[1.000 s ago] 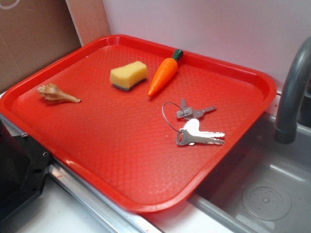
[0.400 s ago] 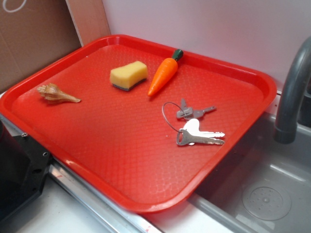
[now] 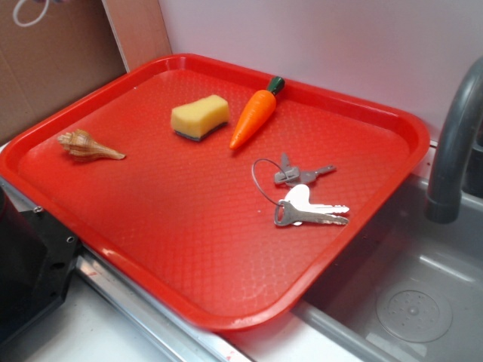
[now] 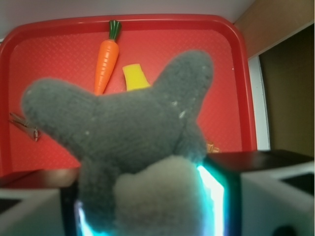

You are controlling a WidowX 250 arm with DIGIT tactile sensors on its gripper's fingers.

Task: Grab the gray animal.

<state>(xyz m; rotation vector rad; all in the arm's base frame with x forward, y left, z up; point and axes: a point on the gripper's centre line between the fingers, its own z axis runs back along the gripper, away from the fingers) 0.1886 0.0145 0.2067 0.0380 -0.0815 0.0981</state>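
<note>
The gray animal (image 4: 133,132) fills the wrist view: a soft, fuzzy plush, dark gray over most of its body, with two stubby limbs spreading up and out to left and right, and a paler, off-white woolly patch low at its middle. It sits pinched in the gripper (image 4: 147,206), whose two fingers are closed against its sides, one finger (image 4: 231,196) showing black and white at the right with a bright cyan glow along its inner edge; the toy is lifted clear above the tray (image 4: 241,88), which lies well below it. In the exterior view neither the body of the toy nor the gripper shows; only a thin white string loop (image 3: 29,13) hangs in at the top left corner, over the brown cardboard. On the red tray lie one carrot (image 3: 255,115), orange with a green top, one yellow sponge (image 3: 199,116) with a dark underside just beside it, and one tan seashell (image 3: 88,145) well apart near the left rim. One wire ring carries the keys (image 3: 306,196), four as far as can be counted, two gray and two lighter silver. To the right of the tray stand one gray faucet (image 3: 453,143) and a gray sink (image 3: 407,302) with a round drain.
</note>
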